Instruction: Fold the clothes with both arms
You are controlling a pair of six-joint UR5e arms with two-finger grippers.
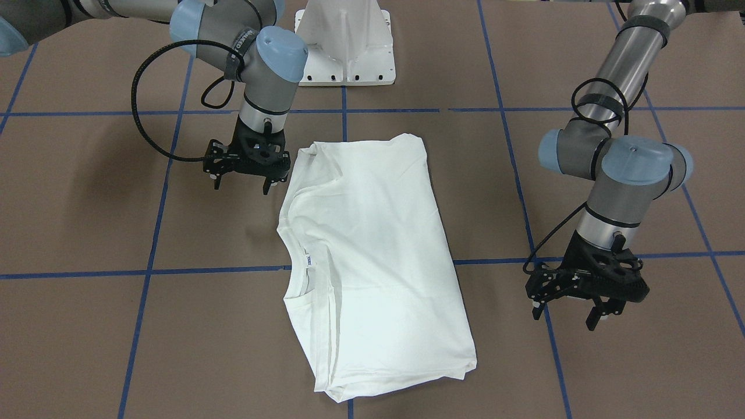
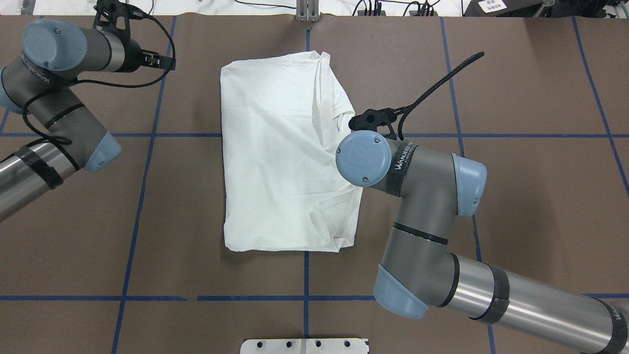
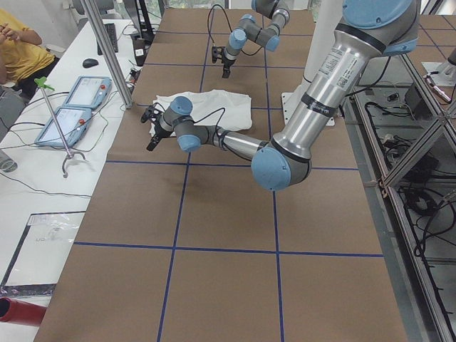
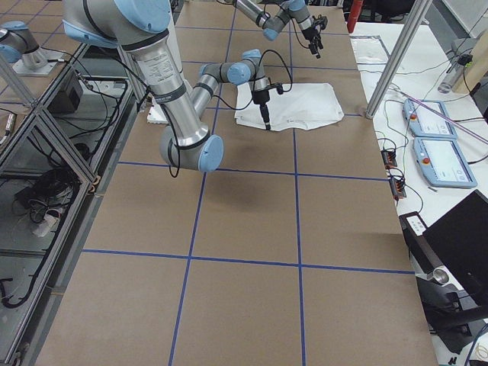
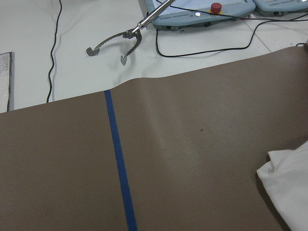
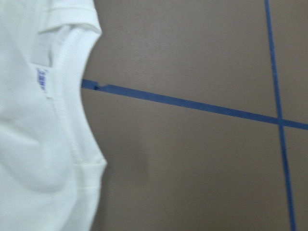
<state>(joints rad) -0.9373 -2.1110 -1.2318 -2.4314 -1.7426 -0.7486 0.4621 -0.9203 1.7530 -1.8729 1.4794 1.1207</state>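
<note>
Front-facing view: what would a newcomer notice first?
The white shirt stands out, folded into a rough rectangle in the middle of the brown table, its ribbed neck toward the right arm's side. The right gripper hangs open just off the shirt's neck-side corner. The left gripper hangs open well clear of the opposite side, and neither holds cloth.

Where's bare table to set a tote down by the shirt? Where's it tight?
Bare: the table between shirt and left arm; the strip between the shirt's near edge and the white stand. Tight: collar side, where the right arm overhangs the shirt.
</note>
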